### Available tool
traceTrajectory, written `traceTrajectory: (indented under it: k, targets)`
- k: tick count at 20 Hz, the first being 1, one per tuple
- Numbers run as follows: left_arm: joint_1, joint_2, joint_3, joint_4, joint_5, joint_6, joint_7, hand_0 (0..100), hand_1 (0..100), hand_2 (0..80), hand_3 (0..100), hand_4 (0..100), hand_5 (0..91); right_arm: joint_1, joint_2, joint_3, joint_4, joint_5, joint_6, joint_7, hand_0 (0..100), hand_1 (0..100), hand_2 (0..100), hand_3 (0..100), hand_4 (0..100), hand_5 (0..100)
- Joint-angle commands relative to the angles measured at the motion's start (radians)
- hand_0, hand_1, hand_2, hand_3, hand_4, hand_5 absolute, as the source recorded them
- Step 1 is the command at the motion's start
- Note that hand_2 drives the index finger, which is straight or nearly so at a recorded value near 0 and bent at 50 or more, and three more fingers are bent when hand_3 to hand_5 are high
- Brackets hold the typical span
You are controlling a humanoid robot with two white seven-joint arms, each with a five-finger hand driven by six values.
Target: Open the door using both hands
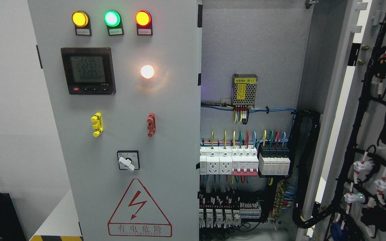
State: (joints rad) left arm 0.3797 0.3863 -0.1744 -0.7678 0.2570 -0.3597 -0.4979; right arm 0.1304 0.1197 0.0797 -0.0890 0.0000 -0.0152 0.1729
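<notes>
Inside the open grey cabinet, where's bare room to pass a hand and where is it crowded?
Free: the plain grey back panel above the small perforated metal power supply, bordered by the closed left door and the cabinet's right wall. Crowded: the white breaker row, the lower terminal blocks, and the black cable bundle on the right. No robot hand shows.

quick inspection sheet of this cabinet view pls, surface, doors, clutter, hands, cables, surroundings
surface: left door is shut; its panel carries four lit lamps, a meter, two handles and a warning triangle.
job's things: right door is swung open, showing its wired back.
clutter: nothing seen.
hands: nothing seen; neither hand is in view.
cables: coloured wires run into the breakers; a black bundle loops towards the open door.
surroundings: white wall on the left.
</notes>
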Motion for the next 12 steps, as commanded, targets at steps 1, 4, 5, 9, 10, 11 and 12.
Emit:
traceTrajectory:
  k: [1, 4, 5, 9, 10, 11, 12]
  targets:
    - [-0.171, -0.223, 0.03, 0.668, -0.053, 0.004, 0.002, 12, 39, 0.0, 0, 0, 0.0, 0.0, 0.0, -0.001, 0.0, -0.029, 0.0, 0.0, 12, 39, 0, 0, 0, 0]
    - [-0.22, -0.28, 0.029, 0.746, -0.053, 0.007, 0.033, 12, 39, 0.0, 0, 0, 0.0, -0.003, -0.005, 0.0, -0.001, -0.029, 0.0, 0.0, 12, 39, 0, 0, 0, 0]
    - [-0.24, -0.302, 0.029, 0.777, -0.055, 0.008, 0.071, 12, 39, 0.0, 0, 0, 0.0, -0.003, -0.006, -0.001, -0.001, -0.029, 0.0, 0.0, 12, 39, 0, 0, 0, 0]
    - [-0.289, -0.377, 0.023, 0.844, -0.106, 0.013, 0.217, 12, 39, 0.0, 0, 0, 0.0, -0.008, -0.02, 0.0, -0.043, -0.029, -0.002, 0.0, 12, 39, 0, 0, 0, 0]
    - [-0.298, -0.392, 0.026, 0.847, -0.143, 0.014, 0.237, 12, 39, 0.0, 0, 0, 0.0, -0.005, -0.031, 0.0, -0.061, -0.029, -0.002, 0.0, 12, 39, 0, 0, 0, 0]
    - [-0.309, -0.403, 0.038, 0.851, -0.186, 0.022, 0.249, 12, 39, 0.0, 0, 0, 0.0, -0.003, -0.041, -0.001, -0.069, -0.034, -0.002, 0.0, 12, 39, 0, 0, 0, 0]
    - [-0.312, -0.417, 0.044, 0.861, -0.226, 0.039, 0.255, 12, 39, 0.0, 0, 0, 0.0, -0.005, -0.049, -0.002, -0.072, -0.035, -0.002, 0.0, 12, 39, 0, 0, 0, 0]
